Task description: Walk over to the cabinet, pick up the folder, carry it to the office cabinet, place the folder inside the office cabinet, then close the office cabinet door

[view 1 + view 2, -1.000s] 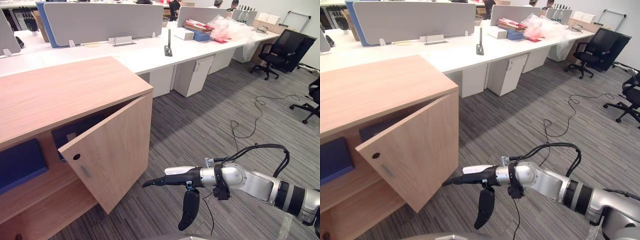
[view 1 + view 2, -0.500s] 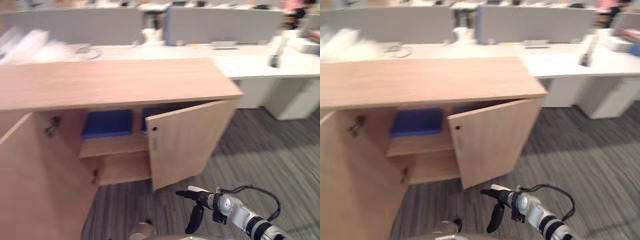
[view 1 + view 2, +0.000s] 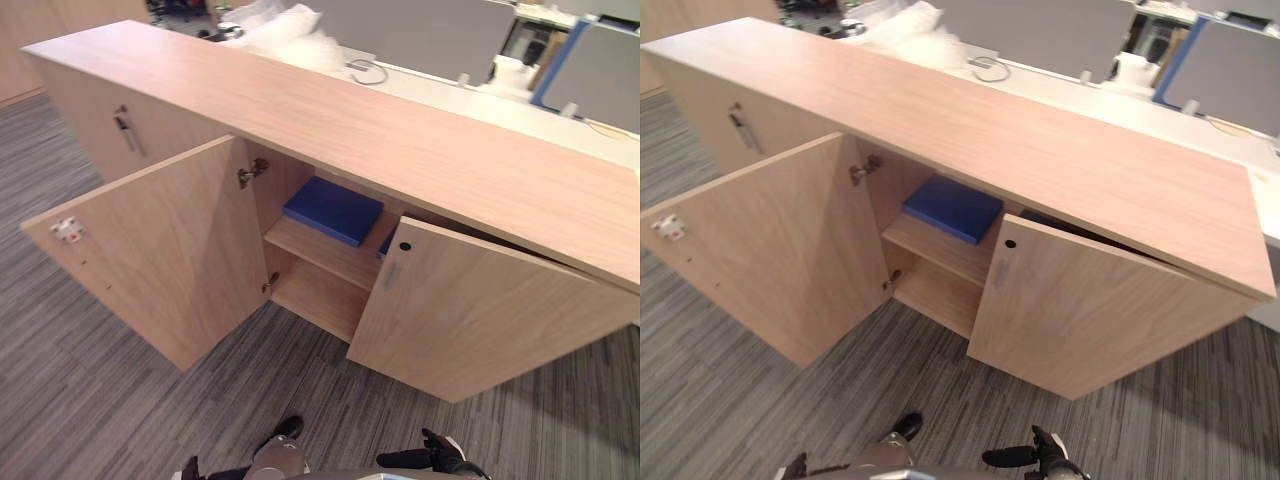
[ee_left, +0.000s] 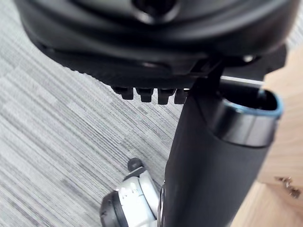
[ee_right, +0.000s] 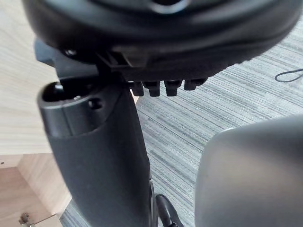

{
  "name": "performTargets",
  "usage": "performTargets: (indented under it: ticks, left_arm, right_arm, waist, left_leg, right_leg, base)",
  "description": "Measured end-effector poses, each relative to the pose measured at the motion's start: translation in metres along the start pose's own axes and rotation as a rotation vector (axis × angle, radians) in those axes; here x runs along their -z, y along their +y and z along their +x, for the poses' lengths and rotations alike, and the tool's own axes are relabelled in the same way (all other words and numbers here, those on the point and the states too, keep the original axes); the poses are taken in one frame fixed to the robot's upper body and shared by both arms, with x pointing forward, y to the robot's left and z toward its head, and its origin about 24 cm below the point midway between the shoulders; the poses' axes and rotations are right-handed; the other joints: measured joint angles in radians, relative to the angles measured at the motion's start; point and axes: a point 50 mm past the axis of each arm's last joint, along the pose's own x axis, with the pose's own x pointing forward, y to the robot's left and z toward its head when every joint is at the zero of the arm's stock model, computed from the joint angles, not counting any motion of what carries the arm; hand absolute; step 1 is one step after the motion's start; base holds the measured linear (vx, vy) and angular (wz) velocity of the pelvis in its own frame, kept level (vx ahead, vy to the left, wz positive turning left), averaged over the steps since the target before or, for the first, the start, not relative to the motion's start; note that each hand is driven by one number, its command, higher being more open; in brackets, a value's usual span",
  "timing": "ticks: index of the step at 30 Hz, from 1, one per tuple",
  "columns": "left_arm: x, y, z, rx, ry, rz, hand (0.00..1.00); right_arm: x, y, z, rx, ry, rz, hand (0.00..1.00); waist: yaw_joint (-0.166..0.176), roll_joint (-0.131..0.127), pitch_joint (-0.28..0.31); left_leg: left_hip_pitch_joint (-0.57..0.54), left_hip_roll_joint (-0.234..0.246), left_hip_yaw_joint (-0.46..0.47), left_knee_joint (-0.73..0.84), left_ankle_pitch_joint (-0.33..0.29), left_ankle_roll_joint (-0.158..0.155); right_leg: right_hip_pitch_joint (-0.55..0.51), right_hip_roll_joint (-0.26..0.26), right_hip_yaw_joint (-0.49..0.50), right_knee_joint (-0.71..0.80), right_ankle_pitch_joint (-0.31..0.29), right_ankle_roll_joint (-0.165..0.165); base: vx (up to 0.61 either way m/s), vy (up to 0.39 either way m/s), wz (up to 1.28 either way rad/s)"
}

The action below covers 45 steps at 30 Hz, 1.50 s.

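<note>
Viewpoint has swung along the cabinet [image 3: 400,140] since half a second ago, and the right hand [image 3: 1012,457] now sits lower, fingers straight, holding nothing. Whether the left hand [image 4: 213,156] is spread or closed, I cannot tell. The blue folder [image 3: 333,210] lies flat on the upper shelf [image 3: 320,254]. The left door [image 3: 170,250] stands wide and the right door [image 3: 470,320] ajar, with carpet [image 3: 100,400] before them. A white sticker [image 3: 67,230] sits on the left door, its print too small to read.

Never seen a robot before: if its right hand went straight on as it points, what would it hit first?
Probably the carpet: the right hand points steeply down, low over carpet, before the cabinet front, not at it. Depth is unclear.
</note>
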Motion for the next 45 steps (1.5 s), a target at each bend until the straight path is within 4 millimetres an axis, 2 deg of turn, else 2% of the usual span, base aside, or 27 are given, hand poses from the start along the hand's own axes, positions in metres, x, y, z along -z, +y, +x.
performTargets:
  ticks: [1,2,3,4,5,6,7,9,10,12,13,14,15,16,20,25,29,31,35,36,37,38,39,40,42,44,45]
  left_arm:
    - [-0.005,-0.001,0.001,0.001,-0.017,-0.013,1.00]
    - [-0.012,-0.004,0.001,0.002,-0.037,-0.052,1.00]
    - [-0.015,-0.007,0.001,0.004,-0.046,-0.086,1.00]
    - [-0.014,-0.007,0.001,0.004,-0.045,-0.097,1.00]
    - [-0.012,-0.008,0.000,0.003,-0.034,-0.128,1.00]
    - [-0.008,-0.009,0.000,0.004,-0.017,-0.142,1.00]
    - [-0.007,-0.008,0.000,0.003,-0.010,-0.152,1.00]
    - [-0.002,-0.004,0.001,-0.011,0.017,-0.198,1.00]
    - [-0.001,-0.004,0.003,-0.023,0.039,-0.238,1.00]
    - [0.006,-0.005,0.003,-0.037,0.079,-0.294,1.00]
    - [0.018,-0.002,0.001,-0.072,0.136,-0.369,1.00]
    - [0.023,-0.001,0.000,-0.081,0.159,-0.380,1.00]
    - [0.033,0.001,-0.002,-0.096,0.193,-0.376,1.00]
    - [0.043,0.005,-0.005,-0.108,0.224,-0.368,1.00]
    - [0.044,0.013,-0.003,-0.128,0.235,-0.388,1.00]
    - [0.045,0.017,-0.003,-0.145,0.239,-0.440,1.00]
    - [0.037,0.034,0.001,-0.192,0.204,-0.489,1.00]
    - [0.021,0.047,0.005,-0.214,0.136,-0.491,1.00]
    - [-0.043,0.077,0.011,-0.247,-0.119,-0.455,1.00]
    - [-0.071,0.088,0.010,-0.254,-0.222,-0.431,1.00]
    - [-0.083,0.092,0.010,-0.257,-0.263,-0.428,1.00]
    - [-0.106,0.100,0.007,-0.260,-0.346,-0.410,1.00]
    - [-0.119,0.104,0.005,-0.260,-0.388,-0.394,1.00]
    - [-0.152,0.115,-0.001,-0.256,-0.496,-0.353,1.00]
    - [-0.171,0.122,-0.005,-0.259,-0.550,-0.333,1.00]
    - [-0.199,0.131,-0.011,-0.253,-0.623,-0.289,1.00]
    - [-0.211,0.135,-0.014,-0.254,-0.651,-0.278,1.00]
  right_arm:
    - [-0.001,0.000,0.000,0.004,-0.002,0.006,1.00]
    - [-0.001,-0.003,0.000,0.013,-0.001,0.014,1.00]
    - [-0.003,-0.004,0.001,0.018,-0.003,0.013,1.00]
    - [-0.004,-0.004,0.001,0.017,-0.005,0.013,1.00]
    - [-0.006,-0.003,0.001,0.015,-0.008,0.026,1.00]
    - [-0.010,-0.005,0.002,0.027,-0.012,0.078,1.00]
    - [-0.009,-0.003,0.002,0.027,-0.005,0.117,1.00]
    - [-0.005,-0.001,0.002,0.035,0.009,0.274,1.00]
    - [-0.001,-0.002,0.001,0.053,0.017,0.392,1.00]
    - [0.001,-0.004,0.001,0.064,0.025,0.454,1.00]
    - [0.005,-0.007,0.000,0.076,0.028,0.489,1.00]
    - [0.007,-0.008,0.000,0.082,0.032,0.506,1.00]
    - [0.014,-0.009,-0.002,0.094,0.046,0.520,1.00]
    - [0.026,-0.007,-0.004,0.102,0.069,0.534,1.00]
    - [0.034,-0.004,-0.006,0.103,0.092,0.555,1.00]
    - [0.038,-0.008,-0.006,0.115,0.102,0.545,1.00]
    - [0.038,-0.012,-0.006,0.112,0.100,0.501,1.00]
    - [0.040,-0.014,-0.006,0.117,0.103,0.500,1.00]
    - [0.049,-0.016,-0.009,0.124,0.128,0.495,1.00]
    - [0.054,-0.017,-0.010,0.124,0.141,0.487,1.00]
    - [0.056,-0.018,-0.011,0.126,0.148,0.483,1.00]
    - [0.060,-0.018,-0.012,0.121,0.160,0.474,1.00]
    - [0.062,-0.018,-0.013,0.119,0.167,0.473,1.00]
    - [0.065,-0.018,-0.014,0.114,0.180,0.476,1.00]
    - [0.065,-0.019,-0.014,0.109,0.182,0.477,1.00]
    - [0.066,-0.020,-0.014,0.097,0.183,0.482,1.00]
    - [0.065,-0.021,-0.014,0.095,0.180,0.490,1.00]
  waist:
    - [-0.005,-0.011,0.004]
    - [-0.009,0.001,0.009]
    - [-0.010,0.004,0.011]
    - [-0.011,0.007,0.014]
    - [-0.013,0.022,0.019]
    - [-0.015,0.035,0.031]
    - [-0.017,0.033,0.033]
    - [-0.023,0.022,0.024]
    - [-0.025,0.010,0.014]
    - [-0.025,0.015,0.010]
    - [-0.038,0.031,0.003]
    - [-0.040,0.036,-0.001]
    - [-0.043,0.040,-0.010]
    - [-0.047,0.032,-0.031]
    - [-0.055,0.005,-0.051]
    - [-0.070,0.006,-0.051]
    - [-0.071,0.003,-0.048]
    - [-0.072,0.001,-0.044]
    - [-0.073,-0.009,-0.033]
    - [-0.073,-0.008,-0.033]
    - [-0.073,-0.007,-0.032]
    - [-0.074,-0.006,-0.032]
    - [-0.075,-0.006,-0.032]
    - [-0.075,-0.005,-0.032]
    - [-0.078,-0.004,-0.033]
    - [-0.078,-0.001,-0.033]
    - [-0.081,0.005,-0.031]
  left_leg:
    - [-0.022,0.011,0.053,0.024,0.003,0.017]
    - [-0.094,0.035,0.227,0.139,0.000,0.016]
    - [-0.141,0.082,0.444,0.269,-0.046,0.024]
    - [-0.151,0.110,0.550,0.324,-0.088,0.050]
    - [-0.144,0.163,0.728,0.394,-0.161,0.098]
    - [-0.134,0.186,0.851,0.383,-0.165,0.143]
    - [-0.127,0.177,0.868,0.372,-0.161,0.151]
    - [-0.086,0.101,0.865,0.269,-0.128,0.180]
    - [-0.044,0.050,0.858,0.152,-0.080,0.192]
    - [-0.001,0.034,0.870,0.058,-0.067,0.187]
    - [0.058,0.032,0.889,-0.035,-0.051,0.174]
    - [0.086,0.030,0.887,-0.082,-0.029,0.176]
    - [0.145,0.023,0.880,-0.173,0.025,0.178]
    - [0.197,0.007,0.862,-0.276,0.074,0.181]
    - [0.202,-0.012,0.819,-0.303,0.104,0.185]
    - [0.213,-0.014,0.772,-0.303,0.111,0.182]
    - [0.214,-0.014,0.762,-0.303,0.111,0.182]
    - [0.211,-0.014,0.755,-0.303,0.111,0.182]
    - [0.207,-0.014,0.744,-0.303,0.105,0.180]
    - [0.210,-0.012,0.744,-0.303,0.100,0.181]
    - [0.212,-0.011,0.744,-0.303,0.097,0.182]
    - [0.219,-0.008,0.743,-0.303,0.090,0.182]
    - [0.222,-0.007,0.744,-0.303,0.086,0.182]
    - [0.226,-0.005,0.744,-0.302,0.080,0.182]
    - [0.228,-0.004,0.746,-0.301,0.077,0.184]
    - [0.239,0.002,0.746,-0.296,0.077,0.198]
    - [0.250,0.012,0.749,-0.296,0.074,0.201]
  right_leg:
    - [0.007,-0.005,-0.026,-0.001,-0.003,-0.005]
    - [0.017,-0.012,-0.081,-0.002,-0.005,-0.009]
    - [0.019,-0.020,-0.114,-0.002,-0.005,-0.009]
    - [0.020,-0.026,-0.121,-0.002,-0.004,-0.008]
    - [0.029,-0.036,-0.124,0.007,-0.004,-0.005]
    - [0.029,-0.048,-0.127,0.029,-0.006,0.005]
    - [0.027,-0.057,-0.130,0.040,-0.007,0.008]
    - [0.035,-0.112,-0.151,0.025,0.003,0.015]
    - [0.056,-0.144,-0.172,-0.012,0.033,0.030]
    - [0.071,-0.157,-0.183,-0.040,0.073,0.035]
    - [0.096,-0.153,-0.196,-0.069,0.130,0.020]
    - [0.104,-0.151,-0.197,-0.074,0.147,0.019]
    - [0.120,-0.148,-0.197,-0.079,0.164,0.019]
    - [0.139,-0.147,-0.197,-0.108,0.165,0.018]
    - [0.174,-0.139,-0.206,-0.169,0.165,0.018]
    - [0.212,-0.124,-0.254,-0.177,0.165,0.018]
    - [0.226,-0.116,-0.261,-0.194,0.165,0.018]
    - [0.226,-0.115,-0.263,-0.196,0.165,0.018]
    - [0.223,-0.112,-0.265,-0.189,0.170,0.011]
    - [0.219,-0.112,-0.264,-0.180,0.174,0.006]
    - [0.218,-0.112,-0.263,-0.174,0.177,0.005]
    - [0.216,-0.111,-0.260,-0.162,0.183,-0.001]
    - [0.216,-0.111,-0.260,-0.157,0.186,-0.004]
    - [0.205,-0.114,-0.256,-0.134,0.191,-0.010]
    - [0.196,-0.117,-0.251,-0.118,0.193,-0.014]
    - [0.183,-0.121,-0.242,-0.081,0.194,-0.020]
    - [0.182,-0.119,-0.231,-0.076,0.168,-0.016]
  base:
    - [-0.02,-0.043,1.24]
    - [0.04,-0.001,1.05]
    - [0.12,0.037,0.84]
    - [0.22,0.074,0.39]
    - [0.22,0.080,0.24]
    - [0.18,0.077,0.25]
    - [0.14,0.113,0.35]
    - [0.14,0.123,0.53]
    - [0.10,0.072,0.60]
    - [0.06,0.048,0.36]
    - [0.02,0.025,0.21]
    - [0.03,0.058,0.18]
    - [0.04,0.063,0.12]
    - [0.06,0.070,0.10]
    - [0.04,0.003,0.21]
    - [0.02,-0.045,0.31]
    - [0.03,-0.035,0.10]
    - [0.04,-0.012,0.10]
    - [0.05,-0.004,0.09]
    - [0.07,0.005,0.00]
    - [0.08,0.015,-0.03]
    - [0.07,0.015,-0.04]
    - [0.13,0.017,-0.06]
    - [0.14,0.014,-0.06]
    - [0.14,0.007,-0.05]
    - [0.13,-0.018,-0.05]
    - [0.14,-0.083,-0.07]
